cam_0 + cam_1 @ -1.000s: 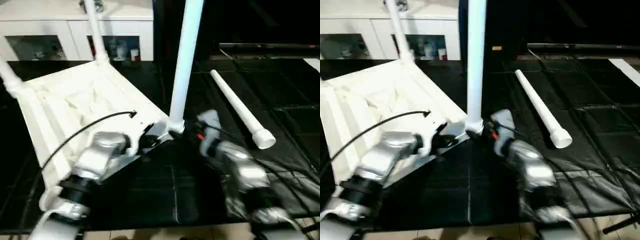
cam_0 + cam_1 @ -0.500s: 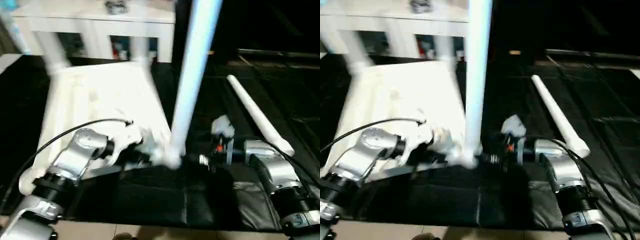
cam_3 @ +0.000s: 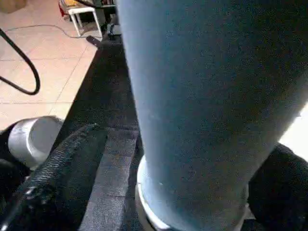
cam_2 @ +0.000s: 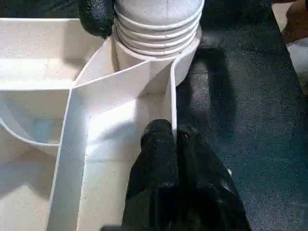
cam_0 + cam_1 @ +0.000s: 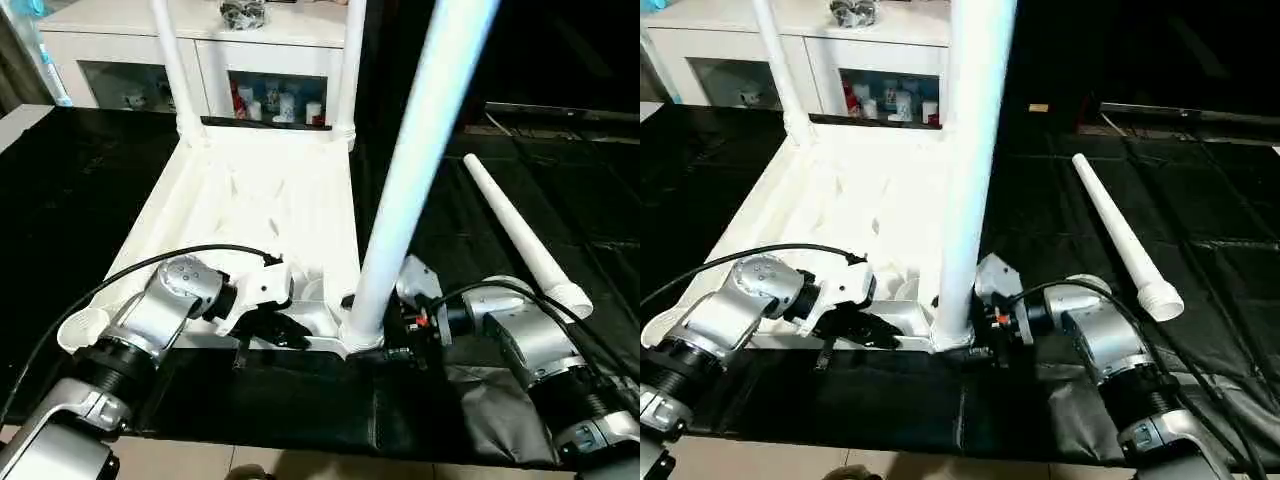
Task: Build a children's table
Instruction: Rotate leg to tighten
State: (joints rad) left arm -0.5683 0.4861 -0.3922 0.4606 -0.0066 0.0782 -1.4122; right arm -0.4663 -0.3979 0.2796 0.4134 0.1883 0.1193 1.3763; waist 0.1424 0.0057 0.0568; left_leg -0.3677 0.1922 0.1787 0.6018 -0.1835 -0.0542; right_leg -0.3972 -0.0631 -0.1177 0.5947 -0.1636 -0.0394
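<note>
Table top (image 5: 255,205) lies upside down on the black mat (image 5: 90,190), ribbed underside up; three legs stand in its sockets: far-left leg (image 5: 172,60), far-right leg (image 5: 350,65), and near-right leg (image 5: 420,160) rising past the frame top; fourth leg (image 5: 520,235) lies loose on the mat to the right, wide end nearest the robot, well apart from the top.

Left gripper (image 4: 175,139) has its fingers pressed together, pinching the thin outer rim wall of the top just beside the near-right socket (image 4: 159,43); right gripper (image 5: 985,315) is spread wide, one finger (image 3: 62,163) on each side of the near-right leg at its base; contact with the leg unclear.

Obstructions: near-right leg blocks much of the centre view; a black cable (image 5: 150,265) loops over the left forearm; white cabinet (image 5: 250,60) with glass doors sits at the far edge behind the top.
</note>
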